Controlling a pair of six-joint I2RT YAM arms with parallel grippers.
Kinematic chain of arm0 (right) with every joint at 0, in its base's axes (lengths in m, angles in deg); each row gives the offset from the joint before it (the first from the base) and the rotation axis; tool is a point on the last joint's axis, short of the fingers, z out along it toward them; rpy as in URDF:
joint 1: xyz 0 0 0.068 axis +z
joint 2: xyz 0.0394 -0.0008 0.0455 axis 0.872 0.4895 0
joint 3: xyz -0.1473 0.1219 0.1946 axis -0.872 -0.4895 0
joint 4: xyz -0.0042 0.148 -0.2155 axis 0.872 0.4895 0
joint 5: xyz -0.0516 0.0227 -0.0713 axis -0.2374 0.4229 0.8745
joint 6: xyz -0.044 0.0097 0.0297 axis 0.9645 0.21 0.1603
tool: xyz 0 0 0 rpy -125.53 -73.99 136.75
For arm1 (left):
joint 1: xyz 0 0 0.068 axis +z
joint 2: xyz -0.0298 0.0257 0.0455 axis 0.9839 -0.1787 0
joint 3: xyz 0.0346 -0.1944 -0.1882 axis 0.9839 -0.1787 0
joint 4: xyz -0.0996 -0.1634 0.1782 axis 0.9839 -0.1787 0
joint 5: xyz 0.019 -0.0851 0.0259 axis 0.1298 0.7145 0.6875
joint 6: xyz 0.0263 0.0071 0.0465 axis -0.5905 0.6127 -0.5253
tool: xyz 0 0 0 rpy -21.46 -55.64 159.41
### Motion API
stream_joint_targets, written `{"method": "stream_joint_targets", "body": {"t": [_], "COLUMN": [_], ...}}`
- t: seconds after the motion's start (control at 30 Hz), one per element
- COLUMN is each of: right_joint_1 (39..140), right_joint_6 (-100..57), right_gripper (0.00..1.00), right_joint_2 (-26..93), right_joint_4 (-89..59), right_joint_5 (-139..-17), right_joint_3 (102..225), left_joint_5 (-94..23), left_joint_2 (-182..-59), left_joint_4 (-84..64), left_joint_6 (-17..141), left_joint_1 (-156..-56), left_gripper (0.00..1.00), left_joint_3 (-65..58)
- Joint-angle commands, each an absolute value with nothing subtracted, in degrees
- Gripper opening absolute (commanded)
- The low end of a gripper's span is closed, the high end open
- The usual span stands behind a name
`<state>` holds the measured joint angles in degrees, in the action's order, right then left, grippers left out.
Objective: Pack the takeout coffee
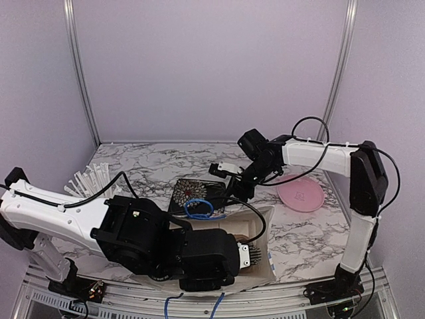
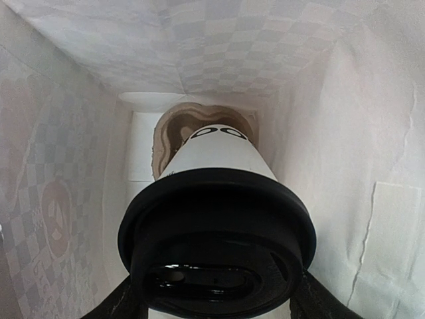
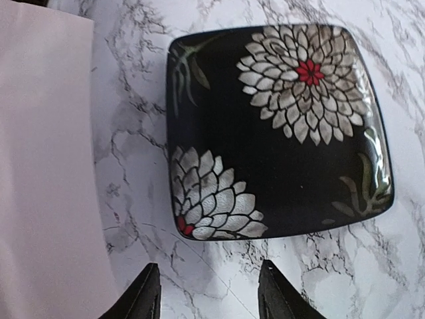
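The takeout coffee (image 2: 216,166), a white paper cup with black lettering and a round black lid (image 2: 216,239), shows only in the left wrist view, deep inside a white paper bag (image 1: 263,229). My left gripper (image 2: 216,307) is shut on it, one finger on each side just below the lid. The cup's base points at a brown moulded cup carrier (image 2: 169,129) at the bag's bottom. In the top view the left arm reaches into the bag at the near edge and hides the cup. My right gripper (image 3: 209,292) is open and empty, low over the marble table.
A square black plate with white flowers (image 3: 279,126) lies just ahead of the right gripper, also in the top view (image 1: 189,193), with a blue loop (image 1: 198,208) by it. A pink plate (image 1: 300,195) lies right. White straws (image 1: 86,179) fan out at left.
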<state>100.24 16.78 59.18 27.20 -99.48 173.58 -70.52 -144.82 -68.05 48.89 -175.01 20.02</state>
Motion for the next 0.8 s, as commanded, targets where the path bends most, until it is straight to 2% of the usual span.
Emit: {"method": "stream_joint_targets", "body": {"t": [0.0, 0.27, 0.47, 0.77], "right_joint_1": [99.09, 99.05, 99.10, 99.80], "right_joint_6": [17.74, 19.69, 26.10, 27.16], "right_gripper": [0.48, 0.47, 0.45, 0.45], "right_joint_2": [63.74, 68.48, 68.85, 68.60], "right_joint_4": [28.85, 33.64, 38.85, 38.56], "right_joint_5": [-99.48, -102.10, -113.01, -117.22], "right_joint_3": [175.82, 174.95, 174.02, 173.86], "left_joint_5": [-67.65, -66.72, -72.24, -78.19], "left_joint_2": [-144.43, -144.33, -144.40, -145.12], "left_joint_4": [-66.96, -67.05, -67.42, -64.89], "left_joint_6": [44.89, 44.11, 44.68, 39.34], "left_joint_1": [-175.44, -175.47, -175.42, -175.36], "left_gripper": [0.35, 0.33, 0.32, 0.32], "left_joint_3": [21.56, 20.45, 18.58, 15.55]}}
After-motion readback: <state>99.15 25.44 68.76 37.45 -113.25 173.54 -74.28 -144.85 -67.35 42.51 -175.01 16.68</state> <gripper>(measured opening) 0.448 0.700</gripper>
